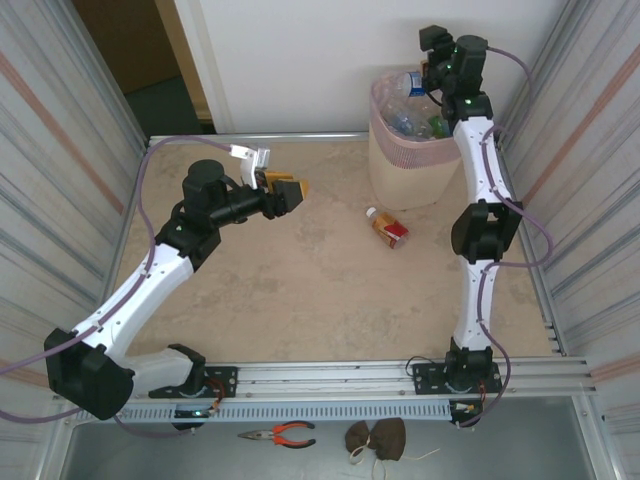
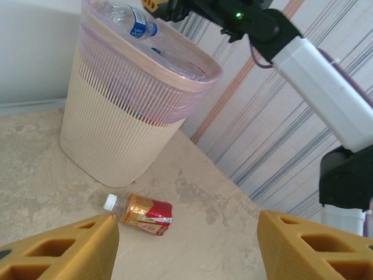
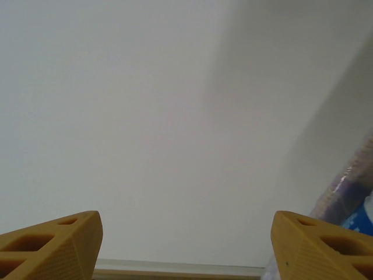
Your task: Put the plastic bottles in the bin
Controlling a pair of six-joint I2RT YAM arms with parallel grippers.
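Observation:
The bin point(image 1: 405, 170), beige mesh with a pink bag, stands at the back right and holds several plastic bottles point(image 1: 412, 122). A blue-labelled bottle point(image 2: 133, 22) lies on top at its rim. One bottle point(image 1: 387, 227) with a red-orange label and white cap lies on the table in front of the bin; the left wrist view has this bottle point(image 2: 143, 213) too. My left gripper point(image 1: 288, 189) hangs open and empty above the table's middle, left of that bottle. My right gripper point(image 1: 435, 55) is held over the bin, and its jaws point(image 3: 186, 245) stand open with nothing between them.
Striped walls close in the left and right sides, and a white wall point(image 3: 175, 116) stands behind the bin. Pliers point(image 1: 280, 434) and a brown object point(image 1: 378, 438) lie on the ledge in front of the arm bases.

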